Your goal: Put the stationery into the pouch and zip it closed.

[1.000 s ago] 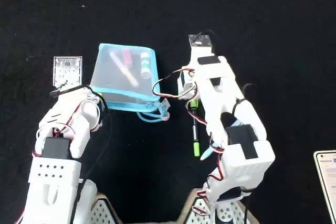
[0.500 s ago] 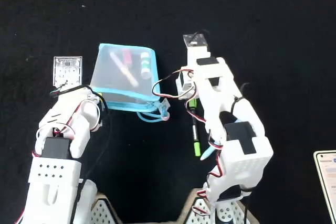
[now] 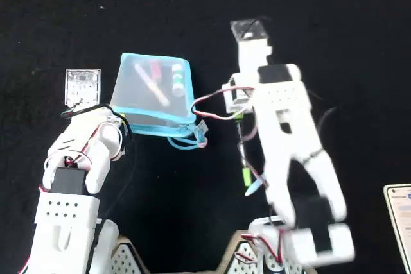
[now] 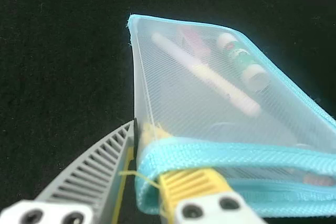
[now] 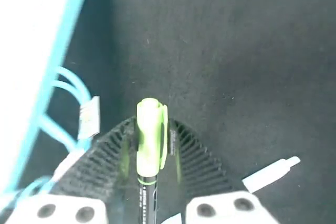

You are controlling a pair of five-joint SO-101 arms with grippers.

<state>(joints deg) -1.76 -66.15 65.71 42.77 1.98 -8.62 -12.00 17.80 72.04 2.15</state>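
Observation:
The translucent pouch [image 3: 154, 94] with teal trim lies left of centre, with a pink-white pen, a glue stick and other pieces inside [image 4: 210, 77]. My left gripper [image 4: 152, 182] is shut on the teal band at the pouch's near left corner [image 3: 121, 120]. A black pen with a green cap [image 5: 151, 129] sits between the ribbed fingers of my right gripper [image 5: 152, 124], which is shut on it. In the high view that pen [image 3: 243, 155] hangs under the right arm [image 3: 279, 113], just right of the pouch's teal zip loops [image 3: 189, 138].
A small white pen-like piece [image 5: 270, 174] lies on the black cloth beside the right gripper, seen as a pale tip [image 3: 255, 188] in the high view. A phone with a lit screen sits at the right edge.
The right arm has swung up, blurred in motion, and the green pen shifted slightly with it. The left arm and pouch have not moved.

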